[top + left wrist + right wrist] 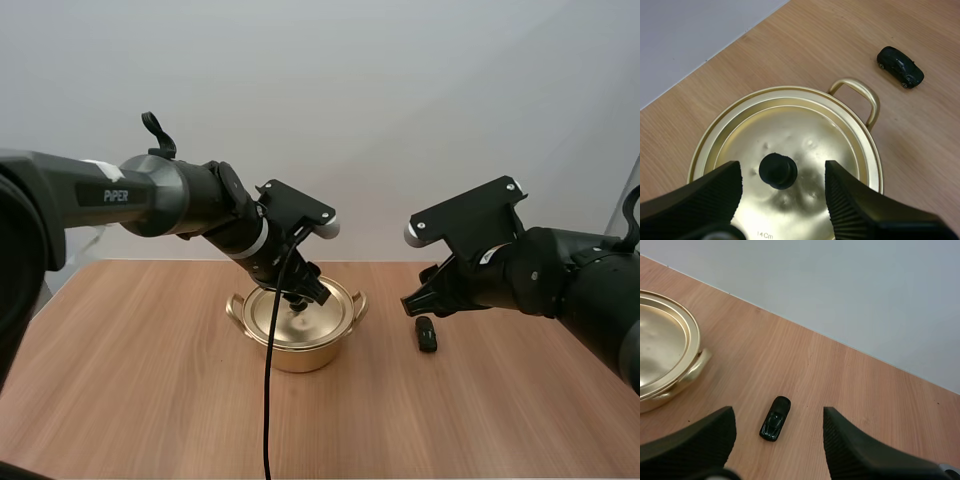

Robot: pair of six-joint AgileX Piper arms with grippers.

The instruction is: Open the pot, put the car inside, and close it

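The left gripper's (782, 172) fingers (715, 192) are standing open on either side of the black knob (778, 170) and gripping nothing. The knob is sitting nearer one finger than the other. If they close from here, I'd guess one pad would be meeting it first and nudging the lid (810, 140) sideways, or even shifting the whole pot (300, 345). A shallow pinch might also be letting the lid tip as it rises.

The right gripper's (778, 420) fingers (710, 432) are open too and holding nothing, hovering above the table (850, 390) with the car (775, 425) lying between and below them. The car is resting on the wood to the right of the pot, a little apart from its right handle (860, 97). Its long axis is running near to far, tilted slightly, so the fingers look to be closing across its width. I can't tell which end is the nose. It is small and low, so the tips could be striking the table or squirting it out sideways.
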